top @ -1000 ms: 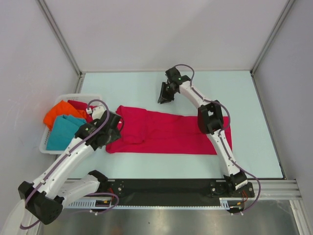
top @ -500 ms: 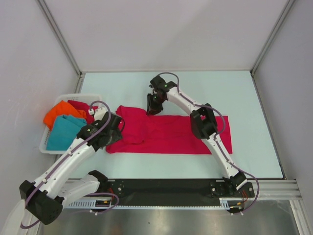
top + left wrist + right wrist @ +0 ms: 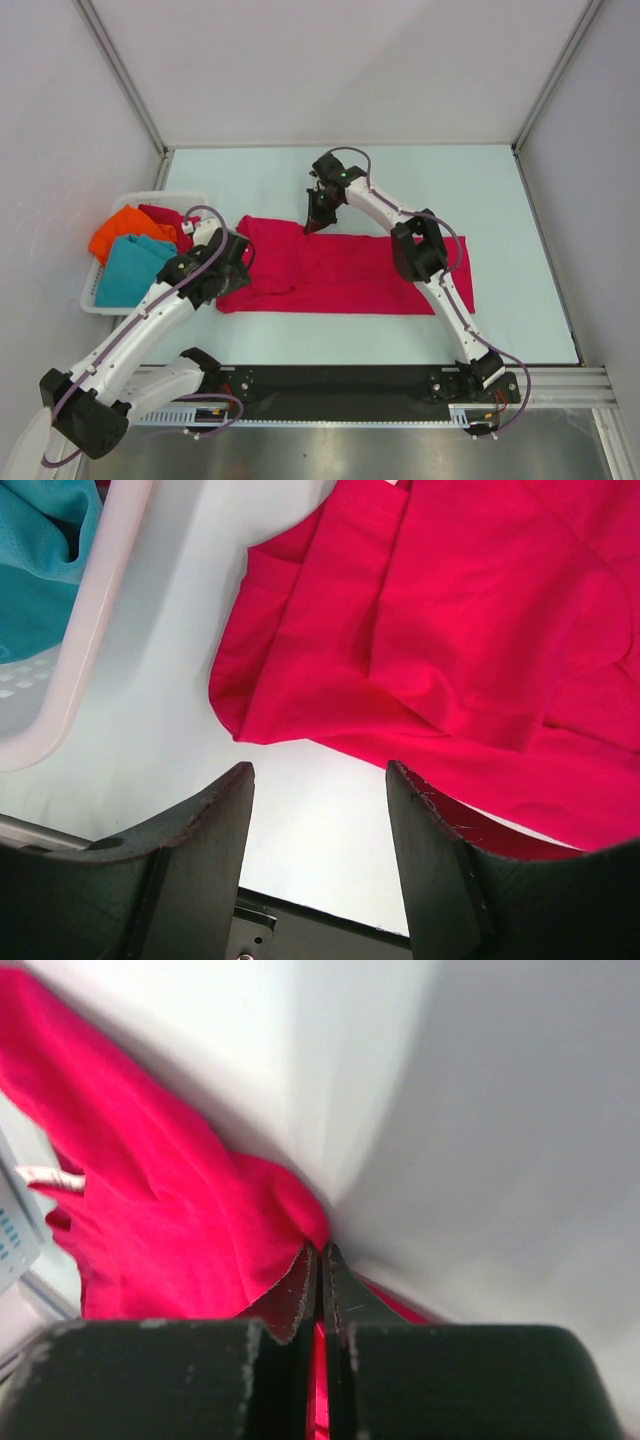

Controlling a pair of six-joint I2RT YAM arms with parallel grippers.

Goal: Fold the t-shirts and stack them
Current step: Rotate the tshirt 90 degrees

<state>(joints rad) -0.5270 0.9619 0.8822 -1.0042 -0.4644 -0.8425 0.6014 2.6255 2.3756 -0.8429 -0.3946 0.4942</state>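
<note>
- The table (image 3: 500, 200) carries a crimson t-shirt (image 3: 340, 270), folded lengthwise into a long strip across its middle toward the near edge; the next fold appears to be in hand.
- A white basket (image 3: 92, 300) at the left edge holds the orange t-shirt (image 3: 120, 232) and the teal t-shirt (image 3: 130, 270).
- The right pincer (image 3: 312, 222) is clamped on the shirt's far hem; the next move is likely to draw it toward the far edge.
- The left pincer (image 3: 318, 775) hovers half-open and empty above the shirt's near-left corner.

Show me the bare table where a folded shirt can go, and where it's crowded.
Widest: the far right table, between the back wall and the red t-shirt. A narrow strip runs between shirt and near rail. Crowded left: basket, left gripper and shirt edge nearly meet.
</note>
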